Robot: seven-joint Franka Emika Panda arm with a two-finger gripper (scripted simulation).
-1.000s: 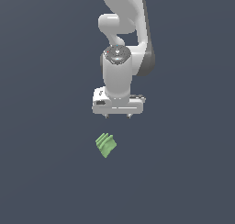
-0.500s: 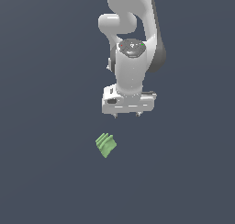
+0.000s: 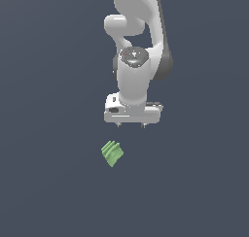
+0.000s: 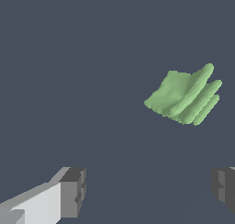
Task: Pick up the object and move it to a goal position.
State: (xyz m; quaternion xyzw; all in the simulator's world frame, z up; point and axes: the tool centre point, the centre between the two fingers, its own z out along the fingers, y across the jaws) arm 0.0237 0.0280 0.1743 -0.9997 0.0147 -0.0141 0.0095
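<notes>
The small light-green blocky object with a ridged, stepped top (image 3: 112, 153) (image 4: 185, 96) lies on the flat dark grey-blue surface (image 3: 48, 182). The white gripper (image 3: 130, 126) (image 4: 149, 191) hangs apart from the object, jaws spread wide and empty.

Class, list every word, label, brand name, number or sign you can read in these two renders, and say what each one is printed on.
None: no readable text appears in either view.
The light-green ridged block is plain.
The white gripper and its dark fingers carry no lettering.
The arm's round joint cap shows tiny red specks, too small to read as any sign.
</notes>
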